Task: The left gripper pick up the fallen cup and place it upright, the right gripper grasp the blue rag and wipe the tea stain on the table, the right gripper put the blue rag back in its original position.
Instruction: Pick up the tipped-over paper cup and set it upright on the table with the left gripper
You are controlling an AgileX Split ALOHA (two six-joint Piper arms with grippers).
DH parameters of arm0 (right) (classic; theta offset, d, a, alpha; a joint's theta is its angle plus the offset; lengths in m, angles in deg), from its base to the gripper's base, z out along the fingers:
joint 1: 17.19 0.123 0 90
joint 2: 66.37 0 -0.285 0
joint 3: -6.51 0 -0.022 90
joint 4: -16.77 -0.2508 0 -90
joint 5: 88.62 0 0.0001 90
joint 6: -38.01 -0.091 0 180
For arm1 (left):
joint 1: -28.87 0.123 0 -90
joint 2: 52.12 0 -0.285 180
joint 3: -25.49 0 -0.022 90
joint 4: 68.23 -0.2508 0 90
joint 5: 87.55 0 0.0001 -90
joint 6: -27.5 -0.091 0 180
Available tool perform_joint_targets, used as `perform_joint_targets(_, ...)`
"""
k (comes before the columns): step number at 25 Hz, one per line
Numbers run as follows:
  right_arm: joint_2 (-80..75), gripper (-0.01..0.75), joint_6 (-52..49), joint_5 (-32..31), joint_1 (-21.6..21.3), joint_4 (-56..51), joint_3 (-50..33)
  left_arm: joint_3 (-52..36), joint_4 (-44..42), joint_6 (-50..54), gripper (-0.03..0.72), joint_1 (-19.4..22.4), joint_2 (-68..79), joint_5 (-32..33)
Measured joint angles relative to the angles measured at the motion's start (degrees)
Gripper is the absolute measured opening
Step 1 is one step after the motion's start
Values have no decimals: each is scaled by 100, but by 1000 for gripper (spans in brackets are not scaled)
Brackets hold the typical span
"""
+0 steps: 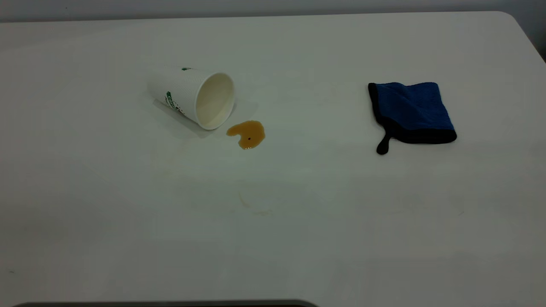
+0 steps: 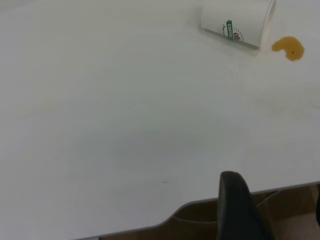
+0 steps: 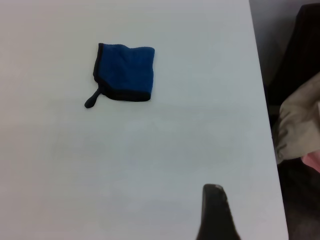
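Observation:
The fallen cup (image 1: 192, 96) lies on its side on the table (image 1: 273, 221), left of centre, its cream mouth facing the front right. It also shows in the left wrist view (image 2: 236, 22). The tea stain (image 1: 247, 134), an amber blotch with a dark speck, lies just in front of the mouth and shows in the left wrist view (image 2: 289, 48). The blue rag (image 1: 410, 111), black-edged with a black loop, lies flat at the right and shows in the right wrist view (image 3: 125, 72). My left gripper (image 2: 276, 202) is open and empty at the near table edge, far from the cup. My right gripper (image 3: 215, 212) is well short of the rag. Neither shows in the exterior view.
The table's right edge (image 3: 265, 125) runs close to the rag, with dark furniture and beige cloth (image 3: 300, 120) beyond it. Faint pale smears (image 1: 251, 207) mark the tabletop in front of the stain.

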State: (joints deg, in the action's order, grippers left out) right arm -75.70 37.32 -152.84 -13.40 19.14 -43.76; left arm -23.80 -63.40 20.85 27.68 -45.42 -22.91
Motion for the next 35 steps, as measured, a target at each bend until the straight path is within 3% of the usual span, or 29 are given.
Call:
perform_joint_targets(24,0,537,0,0,0,0,0,209,-51,22,425,0,227,-127)
perform_joint_targets(29,0,537,0,-5,0,0,0,865,36,-382,432,0,1523,-913)
perform_joint_targets(35,0,537,0,-5,0,0,0,1154,549,-1368,546,0,3952,-2188)
